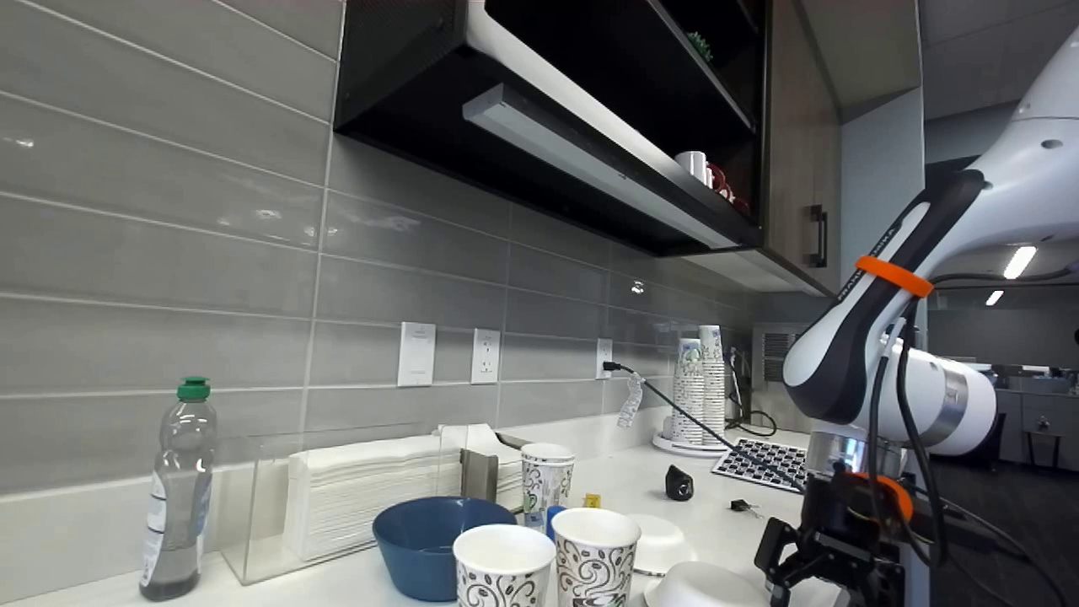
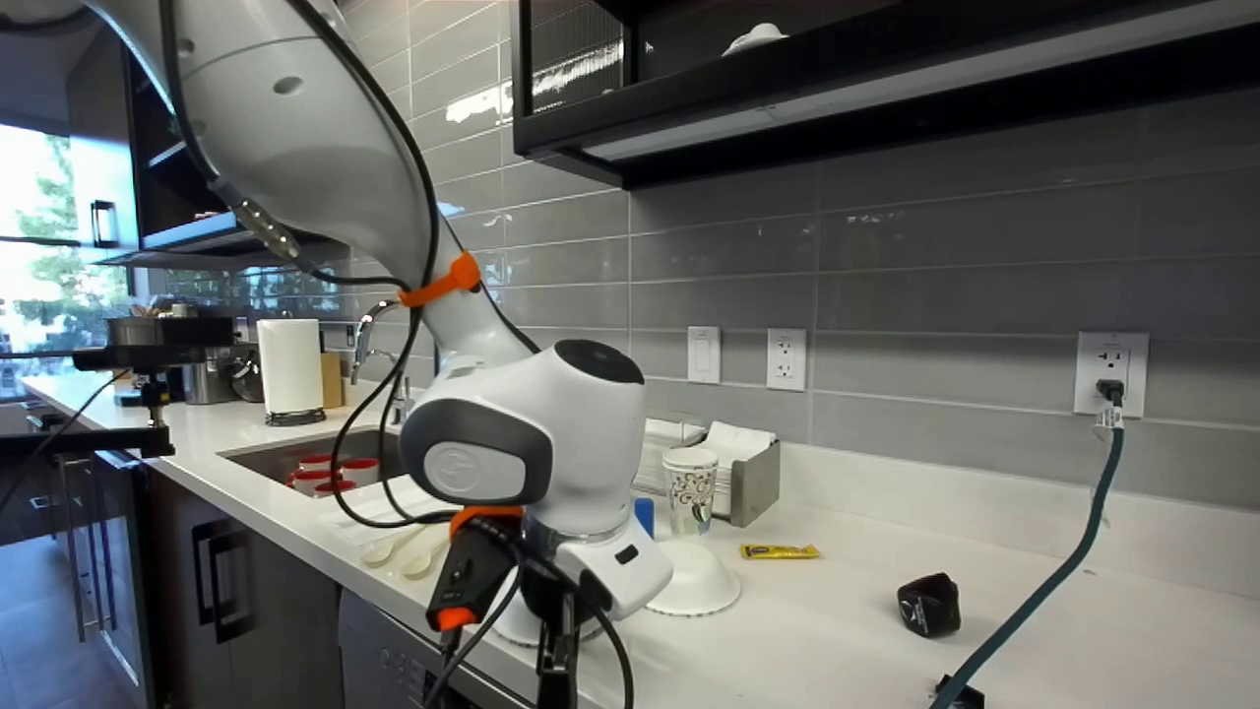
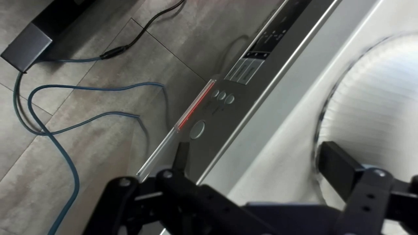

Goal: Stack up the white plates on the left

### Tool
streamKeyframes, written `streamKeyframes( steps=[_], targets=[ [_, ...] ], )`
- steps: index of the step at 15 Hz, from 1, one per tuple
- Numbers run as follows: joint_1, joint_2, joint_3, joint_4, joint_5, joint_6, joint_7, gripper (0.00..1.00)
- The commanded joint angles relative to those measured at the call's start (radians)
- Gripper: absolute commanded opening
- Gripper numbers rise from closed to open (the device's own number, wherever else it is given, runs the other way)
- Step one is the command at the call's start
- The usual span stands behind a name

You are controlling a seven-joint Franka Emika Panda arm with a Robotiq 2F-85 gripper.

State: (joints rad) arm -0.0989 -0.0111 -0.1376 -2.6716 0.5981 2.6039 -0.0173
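End effector [image 3: 259, 160]: jaws parted wide, gripping nothing; in the wrist view one finger [image 3: 338, 163] showed over the rim of the near white plate [image 3: 375, 88], whether touching could not be told, while its partner showed against the appliance panel [image 3: 246, 91], seemingly past the edge of the bench [image 2: 837, 630].
Near white plate: base up, just beside the end effector; with its rim down on the bench, it probably left only that edge to pinch, which would explain the straddling pose.
Far white plate [image 2: 694, 581]: also base up, beyond the near one from the end effector and closer to the wall [image 2: 709, 276]; not yet stacked, its raised base likely offered a seat for nesting.
Patterned cups [image 1: 594, 556] and blue bowl [image 1: 417, 565]: past both plates from the end effector, presumably set aside from the stacking.
Napkins [image 1: 371, 493]: well apart from the end effector, penned in a clear holder [image 1: 261, 523] by the wall, probably to stop the pile sliding.
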Motion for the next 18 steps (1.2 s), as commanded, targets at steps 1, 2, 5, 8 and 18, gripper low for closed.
streamKeyframes(
  steps=[1, 2, 5, 8, 18],
  targets=[
    [-0.017, -0.015, -0.002, -0.031, -0.040, 0.021, 0.044, 1.00],
    [-0.019, -0.017, -0.004, -0.032, -0.048, 0.020, 0.052, 1.00],
    [-0.025, -0.023, -0.008, -0.041, -0.093, 0.020, 0.095, 1.00],
    [-0.031, -0.037, -0.008, -0.048, -0.157, 0.008, 0.149, 1.00],
    [-0.039, -0.073, -0.008, -0.075, -0.295, -0.029, 0.276, 0.88]
  ],
)
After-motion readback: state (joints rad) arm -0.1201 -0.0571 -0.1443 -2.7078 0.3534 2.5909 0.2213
